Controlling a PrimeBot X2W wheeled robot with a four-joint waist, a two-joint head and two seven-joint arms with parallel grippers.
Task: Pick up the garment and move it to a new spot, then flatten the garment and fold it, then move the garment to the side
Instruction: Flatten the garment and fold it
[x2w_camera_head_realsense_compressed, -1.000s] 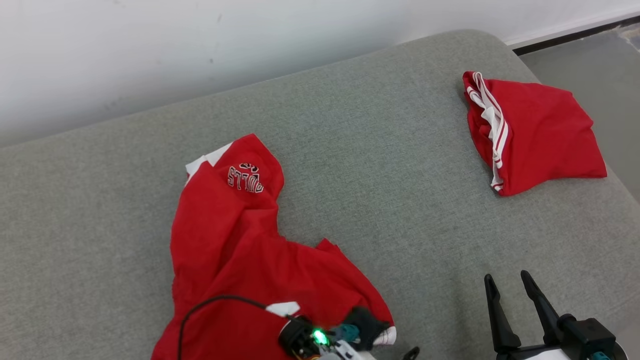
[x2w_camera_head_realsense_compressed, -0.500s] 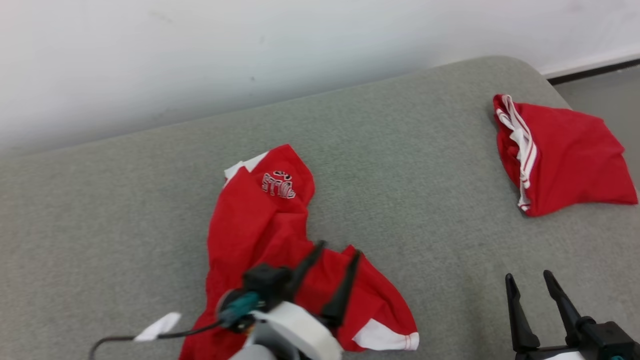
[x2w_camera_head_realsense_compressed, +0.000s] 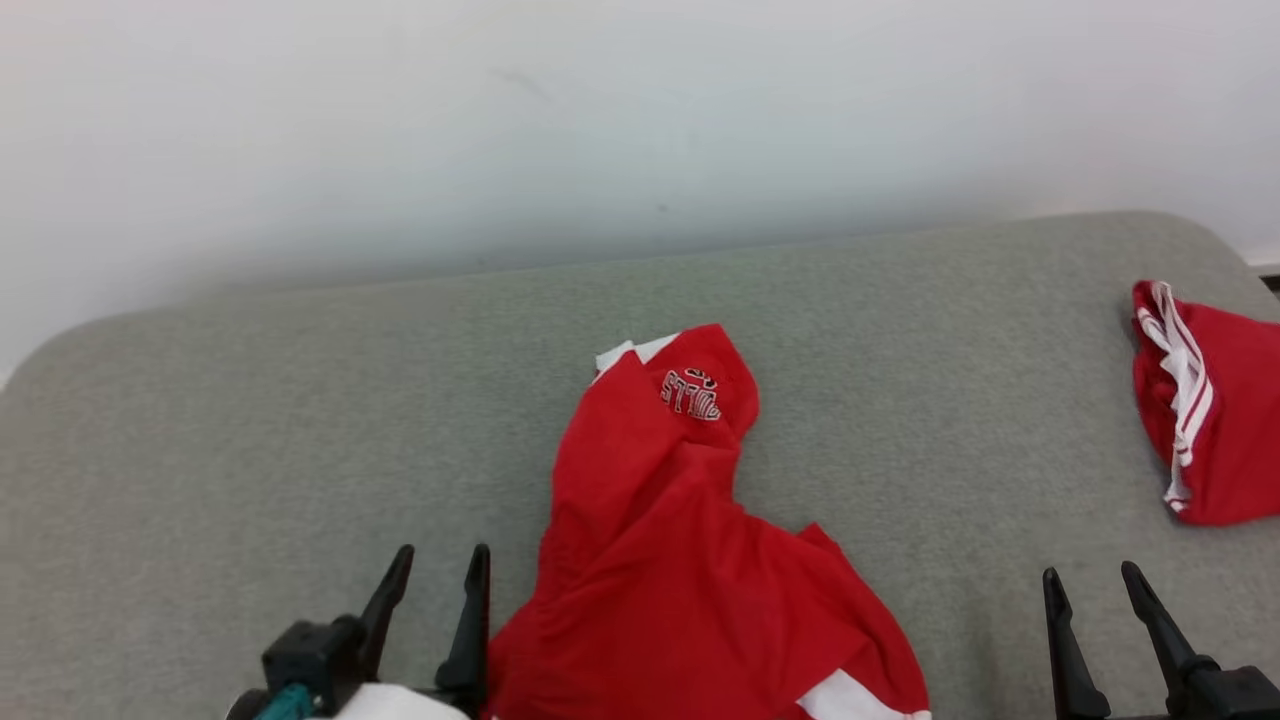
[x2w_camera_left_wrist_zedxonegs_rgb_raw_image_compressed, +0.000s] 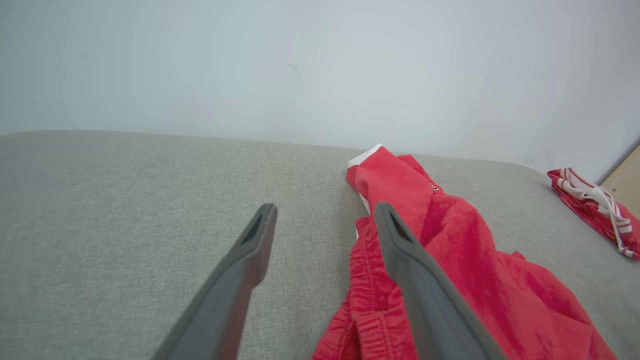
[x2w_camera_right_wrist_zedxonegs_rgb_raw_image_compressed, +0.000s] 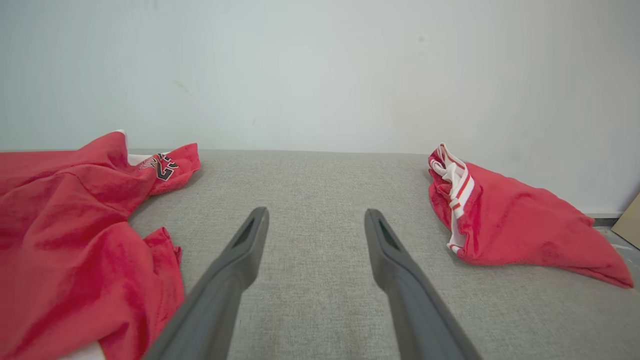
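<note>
Though the crumpled red cloth garment (x2w_camera_head_realsense_compressed: 680, 560) is cut off below, left hand (x2w_camera_head_realsense_compressed: 443, 552) and right hand (x2w_camera_head_realsense_compressed: 1088, 570) both gape empty.

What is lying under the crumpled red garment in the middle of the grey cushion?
The grey cushion shows at the visible edges of the red garment; its folds hide whatever lies beneath.

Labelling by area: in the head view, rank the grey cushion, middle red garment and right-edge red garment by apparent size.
1. grey cushion
2. middle red garment
3. right-edge red garment, smallest, though cut off by the frame edge
</note>
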